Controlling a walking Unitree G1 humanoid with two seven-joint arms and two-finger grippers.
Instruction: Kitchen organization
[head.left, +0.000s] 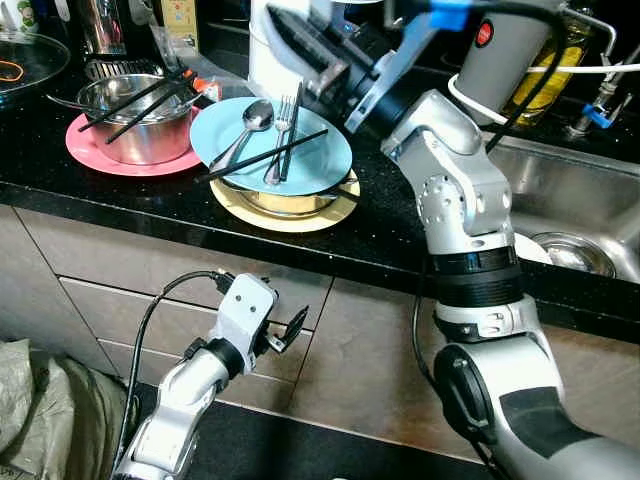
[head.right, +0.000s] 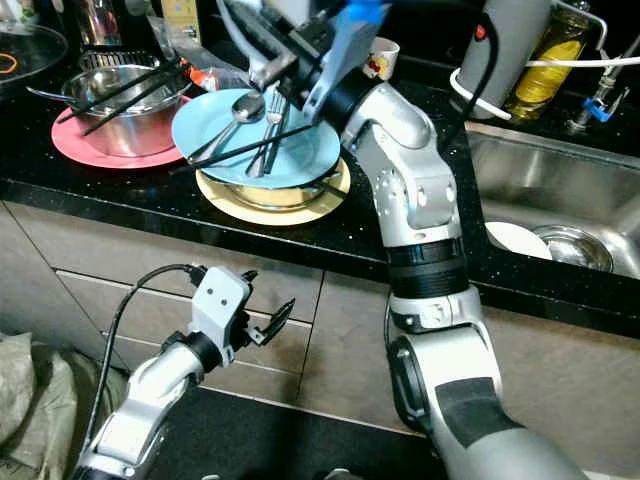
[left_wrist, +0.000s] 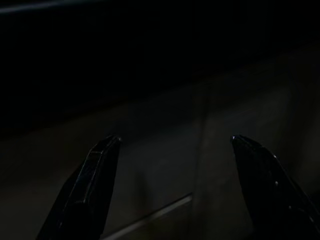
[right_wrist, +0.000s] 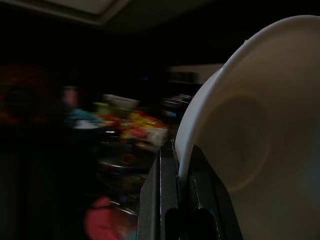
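Right gripper (right_wrist: 177, 200) holds a white bowl (right_wrist: 250, 145) by its rim, raised above the counter (head.left: 380, 240).

Its fingers pinch the rim narrowly, the bowl hanging over the far side of the blue plate (head.left: 320, 160) that carries a spoon (head.left: 255, 118), fork (head.left: 283, 120) and chopsticks (head.left: 262, 155). Such a thin edge grip may let the bowl swing or slip; falling, it would strike the cutlery and stacked plates. The left gripper (head.left: 290, 332) hangs idle by the drawers (head.left: 150, 300), fingers wide. The sink (head.left: 570, 200) lies right.
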